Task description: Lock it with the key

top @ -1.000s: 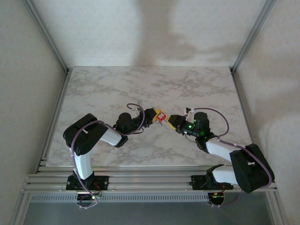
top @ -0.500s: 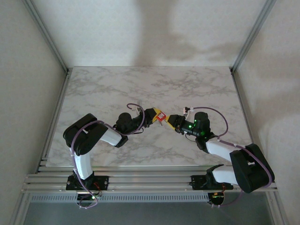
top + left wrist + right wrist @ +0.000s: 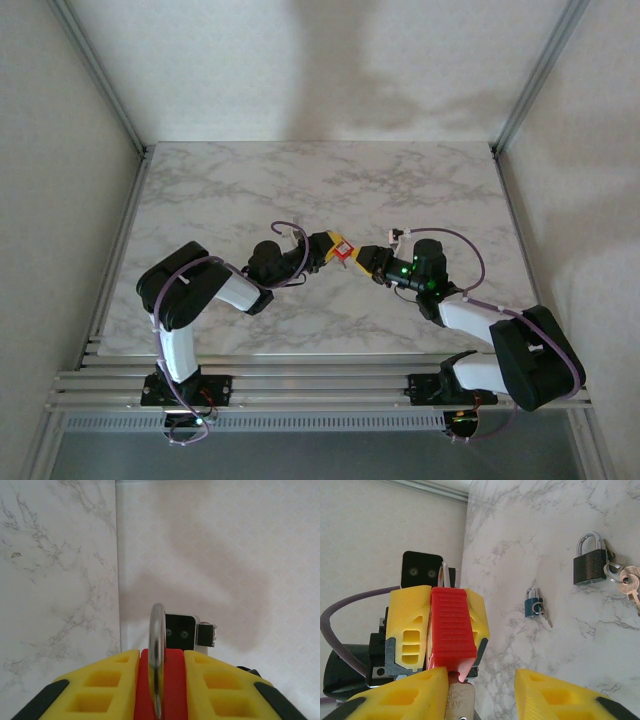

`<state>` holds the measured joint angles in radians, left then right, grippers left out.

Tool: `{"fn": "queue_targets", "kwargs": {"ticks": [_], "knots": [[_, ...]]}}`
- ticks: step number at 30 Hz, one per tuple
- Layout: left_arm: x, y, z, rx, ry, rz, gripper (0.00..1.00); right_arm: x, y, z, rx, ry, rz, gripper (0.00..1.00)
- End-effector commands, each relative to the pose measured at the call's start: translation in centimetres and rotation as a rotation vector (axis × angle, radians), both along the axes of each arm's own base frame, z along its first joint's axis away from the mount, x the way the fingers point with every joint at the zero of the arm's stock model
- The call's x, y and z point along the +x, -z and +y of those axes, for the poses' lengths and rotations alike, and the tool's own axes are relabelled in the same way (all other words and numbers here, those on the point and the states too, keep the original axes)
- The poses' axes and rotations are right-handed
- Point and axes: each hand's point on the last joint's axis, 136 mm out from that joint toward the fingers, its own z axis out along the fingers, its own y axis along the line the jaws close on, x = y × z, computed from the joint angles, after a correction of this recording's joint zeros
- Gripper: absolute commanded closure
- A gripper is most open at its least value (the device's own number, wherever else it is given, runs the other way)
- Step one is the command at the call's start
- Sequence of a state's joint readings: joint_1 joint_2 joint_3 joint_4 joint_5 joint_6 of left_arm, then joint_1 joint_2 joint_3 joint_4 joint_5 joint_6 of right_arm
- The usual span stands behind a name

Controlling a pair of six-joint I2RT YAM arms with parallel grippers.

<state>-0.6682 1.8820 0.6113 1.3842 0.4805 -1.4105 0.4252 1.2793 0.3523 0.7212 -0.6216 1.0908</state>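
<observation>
Red ribbed-plastic padlock (image 3: 451, 625) is sitting clamped between the yellow fingers of the left gripper (image 3: 160, 655) over the middle of the marble table (image 3: 250, 180). Its steel shackle (image 3: 157, 630) is pointing back toward the left wrist, and its keyhole end is facing the right gripper (image 3: 480, 675), roughly at 4 o'clock in the top view. Flat silver key (image 3: 460, 702) is sitting at that end against one right finger; the jaws are standing apart, leaving a gap on its other side, and the lock's long axis is lying along the line between the grippers, right arm nearer.
</observation>
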Motion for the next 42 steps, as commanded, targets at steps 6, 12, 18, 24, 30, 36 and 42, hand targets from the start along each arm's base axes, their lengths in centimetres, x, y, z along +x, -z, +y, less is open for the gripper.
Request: {"fn": "queue_targets", "kwargs": {"ticks": [6,12,18,24,30,36,42], "knots": [[-0.4,-1.5,-0.5,-0.046,0.022,-0.044,1.00,-0.9,-1.4,1.7,0.007,-0.083,-0.070,0.61],[-0.3,-1.3,-0.6,-0.040,0.023,-0.040,1.00,-1.2,-1.6,2.1,0.003,-0.106,-0.082,0.63],[-0.2,-1.3,-0.7,-0.036,0.025,-0.040,1.00,-1.4,-1.7,2.4,0.001,-0.117,-0.091,0.64],[-0.2,-1.1,-0.7,-0.034,0.027,-0.034,1.00,-1.6,-1.9,2.6,0.003,-0.131,-0.103,0.65],[-0.2,-1.0,-0.8,-0.033,0.027,-0.032,1.00,-1.8,-2.1,2.8,0.002,-0.142,-0.115,0.67],[-0.2,-0.7,-0.7,-0.034,0.027,-0.025,1.00,-2.0,-2.3,3.0,0.004,-0.154,-0.127,0.67],[-0.2,-0.7,-0.7,-0.038,0.028,-0.024,1.00,-2.0,-2.4,3.0,0.000,-0.153,-0.132,0.68]]}}
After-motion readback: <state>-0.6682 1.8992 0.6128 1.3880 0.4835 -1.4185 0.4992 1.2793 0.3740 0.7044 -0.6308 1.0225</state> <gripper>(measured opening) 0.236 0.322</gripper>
